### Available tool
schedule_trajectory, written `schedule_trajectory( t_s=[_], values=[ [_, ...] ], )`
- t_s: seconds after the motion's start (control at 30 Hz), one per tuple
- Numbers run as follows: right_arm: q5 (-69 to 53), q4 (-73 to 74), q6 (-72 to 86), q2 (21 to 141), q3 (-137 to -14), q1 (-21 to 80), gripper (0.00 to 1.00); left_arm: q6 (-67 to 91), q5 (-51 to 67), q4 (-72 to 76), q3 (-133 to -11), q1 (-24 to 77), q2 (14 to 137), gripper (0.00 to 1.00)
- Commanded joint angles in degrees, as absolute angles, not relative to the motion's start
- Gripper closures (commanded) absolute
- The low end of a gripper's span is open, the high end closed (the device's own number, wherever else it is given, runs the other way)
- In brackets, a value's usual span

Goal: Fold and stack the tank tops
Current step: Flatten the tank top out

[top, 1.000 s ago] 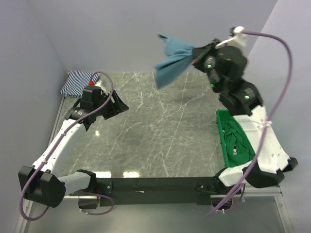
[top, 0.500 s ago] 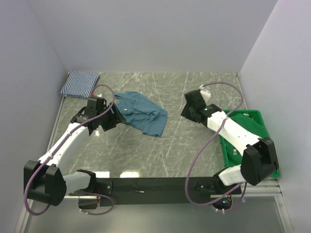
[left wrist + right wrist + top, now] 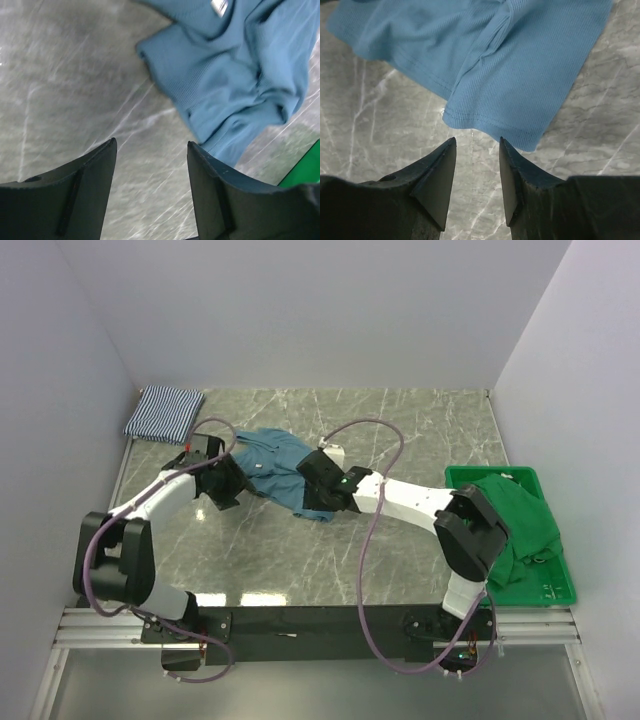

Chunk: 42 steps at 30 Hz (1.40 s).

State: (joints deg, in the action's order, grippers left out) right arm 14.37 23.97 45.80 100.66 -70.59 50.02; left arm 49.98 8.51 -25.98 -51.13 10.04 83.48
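The teal-blue tank top (image 3: 278,462) lies crumpled on the marble table, left of centre. The navy-and-white striped tank top (image 3: 165,412) rests folded in the back left corner. My left gripper (image 3: 236,482) stands open at the teal top's left edge; in the left wrist view the left gripper (image 3: 151,144) has bare table between its fingers and the teal top (image 3: 235,75) lies just beyond. My right gripper (image 3: 312,486) is open at the teal top's near right hem. In the right wrist view the right gripper (image 3: 477,141) sits just short of the hem of the teal top (image 3: 510,65), holding nothing.
A green crate (image 3: 548,585) stands at the table's right edge with a green cloth (image 3: 520,520) heaped in it; a corner of the green crate (image 3: 306,172) shows in the left wrist view. The right arm stretches low across the table's middle. Walls close the back and sides.
The right gripper, which held the teal top high in the air, let it drop onto the table, opened, and swung down left to its hem. The left gripper moved in toward the cloth.
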Motion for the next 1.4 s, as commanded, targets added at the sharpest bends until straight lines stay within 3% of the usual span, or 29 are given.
schedule_trajectory(
  t_s=[0.0,0.37,0.7,0.8,0.83,0.93,1.13,1.37],
  values=[
    [15.99,23.98,45.97,102.21,-77.66,50.27,0.53,52.81,7.39,-24.26,-55.54,9.93,85.25,0.37],
    [16.26,26.54,44.82,110.82,-83.32,51.59,0.53,54.23,4.14,-27.41,-65.12,9.58,98.52,0.43],
    [16.61,28.39,44.56,115.49,-84.99,52.38,0.55,54.31,0.62,-27.69,-66.18,9.58,103.53,0.48],
    [17.4,27.95,45.0,114.35,-83.59,52.29,0.73,54.23,0.18,-27.95,-66.45,9.58,104.5,0.55],
    [18.1,27.95,45.09,113.82,-83.32,52.29,0.86,54.14,0.18,-28.12,-66.62,9.58,104.85,0.58],
    [19.15,27.25,45.61,109.71,-81.39,52.03,1.0,54.32,0.17,-27.77,-66.1,9.58,104.77,0.72],
    [21.53,26.81,47.02,97.33,-74.37,50.19,1.0,54.05,0.18,-29.17,-65.48,9.58,102.14,0.99],
    [23.47,27.34,51.32,76.57,-53.38,44.74,1.0,52.74,-1.67,-30.59,-55.12,9.41,88.26,0.99]
  ],
)
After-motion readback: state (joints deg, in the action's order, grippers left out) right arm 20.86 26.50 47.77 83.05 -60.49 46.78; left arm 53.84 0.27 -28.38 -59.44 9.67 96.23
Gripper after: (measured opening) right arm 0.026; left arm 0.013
